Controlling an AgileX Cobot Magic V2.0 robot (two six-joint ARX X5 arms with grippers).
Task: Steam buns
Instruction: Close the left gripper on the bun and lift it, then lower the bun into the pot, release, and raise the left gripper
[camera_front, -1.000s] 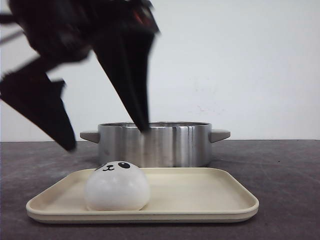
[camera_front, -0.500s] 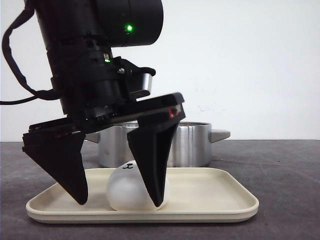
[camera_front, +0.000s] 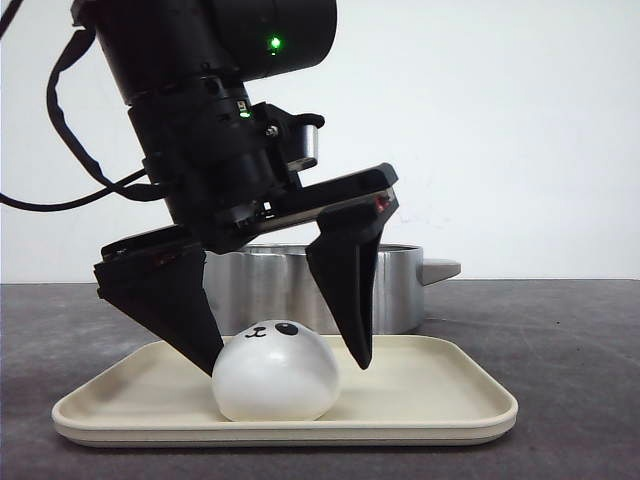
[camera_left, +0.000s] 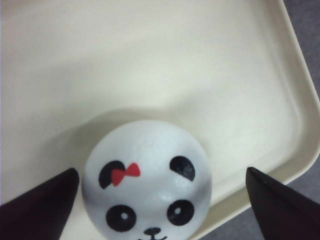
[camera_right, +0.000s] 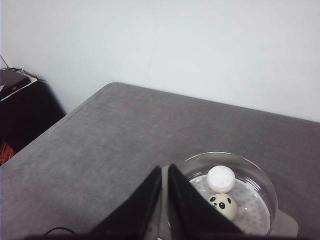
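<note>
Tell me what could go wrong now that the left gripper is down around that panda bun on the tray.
The left gripper is open around the bun, one finger near its side and the other still apart, so closing unevenly could push it along the tray rather than grip it. The bun is round and glossy, so it might squirt out of a pinch. The pot already holds two buns, so a careless drop could land on them.

No readable text, label, brand or number shows anywhere in the front view or either wrist view; the markings seen are only painted faces, not writing
</note>
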